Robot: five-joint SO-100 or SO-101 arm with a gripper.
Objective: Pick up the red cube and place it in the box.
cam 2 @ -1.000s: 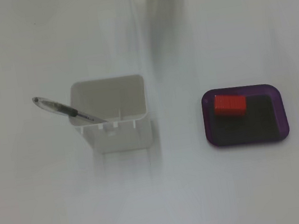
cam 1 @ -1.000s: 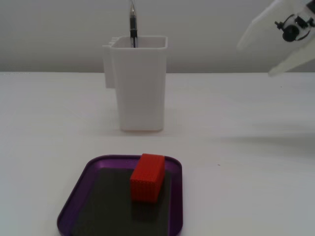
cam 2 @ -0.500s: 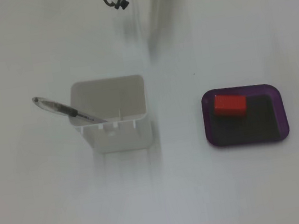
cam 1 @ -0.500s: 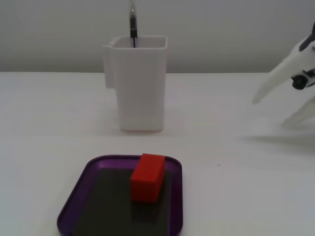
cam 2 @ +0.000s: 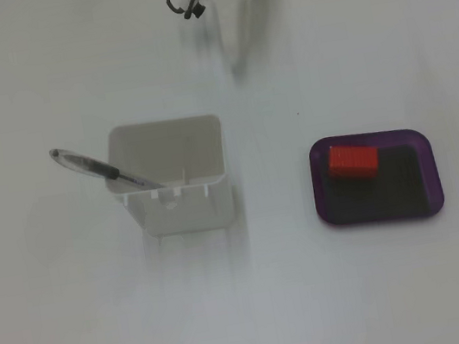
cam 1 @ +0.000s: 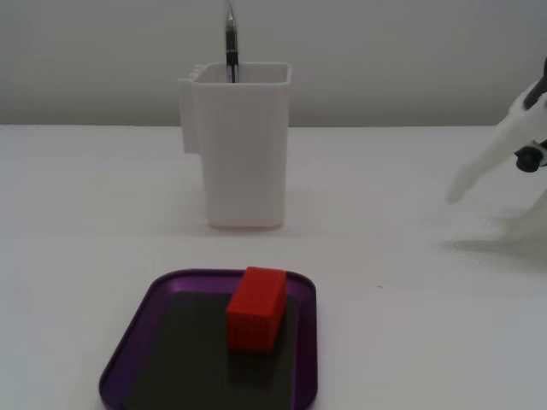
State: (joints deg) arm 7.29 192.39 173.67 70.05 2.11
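One red cube [cam 1: 255, 309] sits in the box [cam 2: 432, 194] near the counter's [cam 2: 81, 335] right edge in the top-down fixed view, looking light, hard and ribbed, best pinched across its long sides, but I cannot tell if the jaws are open.

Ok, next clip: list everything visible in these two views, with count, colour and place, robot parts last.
red cube: one, bright red, lying inside the box, near the rim on its far side in a fixed view.
box: one, purple rim with dark floor, at the front of the table; right of the container in a fixed view.
container: one, tall, white, behind the box, open at the top.
pen: one, dark with a clear end, leaning in the container and sticking out above it.
table: one, white.
end effector: one, white, over the table away from box and cube; blurred, so open or shut is unclear.
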